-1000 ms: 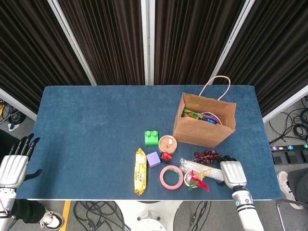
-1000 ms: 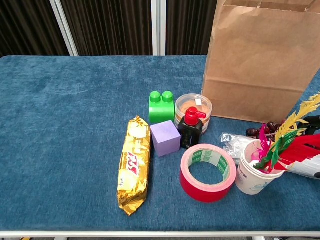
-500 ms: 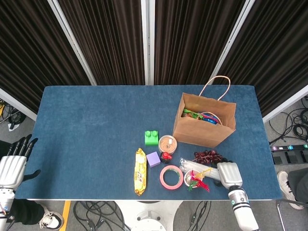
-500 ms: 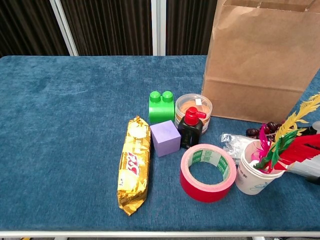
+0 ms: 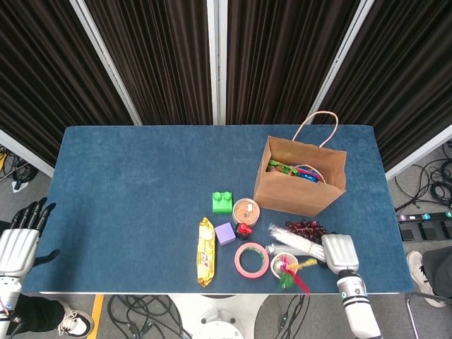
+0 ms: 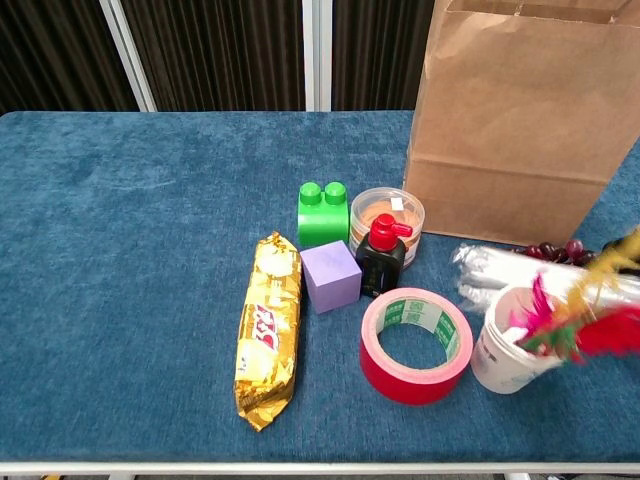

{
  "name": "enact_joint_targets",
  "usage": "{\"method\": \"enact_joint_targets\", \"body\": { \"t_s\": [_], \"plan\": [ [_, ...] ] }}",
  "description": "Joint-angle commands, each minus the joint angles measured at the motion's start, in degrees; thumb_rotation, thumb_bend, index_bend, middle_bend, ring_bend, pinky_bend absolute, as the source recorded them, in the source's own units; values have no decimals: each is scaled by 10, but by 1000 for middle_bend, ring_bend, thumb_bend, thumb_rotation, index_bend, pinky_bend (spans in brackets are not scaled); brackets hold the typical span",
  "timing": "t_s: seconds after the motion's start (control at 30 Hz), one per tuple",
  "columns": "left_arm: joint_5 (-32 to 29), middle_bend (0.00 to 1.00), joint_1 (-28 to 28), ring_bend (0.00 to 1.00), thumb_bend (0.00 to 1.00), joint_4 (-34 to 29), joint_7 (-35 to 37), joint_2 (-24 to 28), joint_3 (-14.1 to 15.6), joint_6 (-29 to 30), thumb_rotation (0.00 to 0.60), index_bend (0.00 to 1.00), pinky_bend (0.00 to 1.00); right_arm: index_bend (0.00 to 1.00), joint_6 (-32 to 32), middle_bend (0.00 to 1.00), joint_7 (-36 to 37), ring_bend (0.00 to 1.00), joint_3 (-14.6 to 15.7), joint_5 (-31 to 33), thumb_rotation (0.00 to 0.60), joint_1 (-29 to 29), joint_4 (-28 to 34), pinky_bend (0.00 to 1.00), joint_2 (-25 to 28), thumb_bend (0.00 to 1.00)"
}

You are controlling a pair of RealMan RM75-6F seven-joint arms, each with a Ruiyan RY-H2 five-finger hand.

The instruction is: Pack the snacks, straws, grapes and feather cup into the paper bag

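The brown paper bag [image 5: 300,187] [image 6: 520,130] stands open at the right, with colourful items inside. In front of it my right hand [image 5: 341,253] grips the right end of the clear straws pack [image 5: 296,239] [image 6: 520,272], which is raised off the cloth. The dark grapes [image 5: 305,227] [image 6: 556,250] lie just behind the straws. In front of the pack stands the white feather cup [image 5: 286,263] [image 6: 503,350], its feathers blurred and leaning right. The gold snack bar [image 5: 205,251] [image 6: 268,328] lies left of centre. My left hand [image 5: 18,244] hangs off the table's left edge, fingers spread and empty.
A red tape roll [image 5: 251,259] [image 6: 415,343], a purple cube [image 6: 330,276], a green block [image 6: 323,213], a round tub [image 6: 387,213] and a small black bottle with a red cap [image 6: 381,257] crowd the space between the snack bar and the bag.
The straws pack has come up off the table in my right hand and shifted toward the bag. The feathers in the cup got pushed and now lean right. My left hand has hardly moved.
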State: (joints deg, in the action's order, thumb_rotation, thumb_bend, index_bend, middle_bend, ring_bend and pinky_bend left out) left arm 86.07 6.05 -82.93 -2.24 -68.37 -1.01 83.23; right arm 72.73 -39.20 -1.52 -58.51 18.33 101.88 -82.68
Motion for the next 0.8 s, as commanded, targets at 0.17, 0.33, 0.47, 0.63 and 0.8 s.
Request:
{"method": "enact_joint_targets", "body": {
  "t_s": [0.17,0.33,0.47,0.63,0.8],
  "plan": [
    [1,87,1,0,65,-2,-1,-1,0,0,600,102,143,618,27,580,8,438,-12,-27,600,-2,39,581,31,310],
    [1,87,1,0,66,-4,-2,0,-1,-1,600,102,143,618,51,580,7,438,-31,-57,600,3,87,581,55,310],
    [1,87,2,0,65,-6,-4,1,-1,-1,600,102,143,618,67,580,-13,438,-57,-75,600,17,133,581,73,311],
    [-2,87,3,0,66,-7,-6,1,-2,-3,600,102,143,618,78,580,-46,438,-90,-86,600,41,189,581,85,312],
    [-3,87,4,0,68,-7,-7,1,-2,-7,600,102,143,618,83,580,-88,438,-113,-95,600,67,238,581,82,313]
  ]
}}
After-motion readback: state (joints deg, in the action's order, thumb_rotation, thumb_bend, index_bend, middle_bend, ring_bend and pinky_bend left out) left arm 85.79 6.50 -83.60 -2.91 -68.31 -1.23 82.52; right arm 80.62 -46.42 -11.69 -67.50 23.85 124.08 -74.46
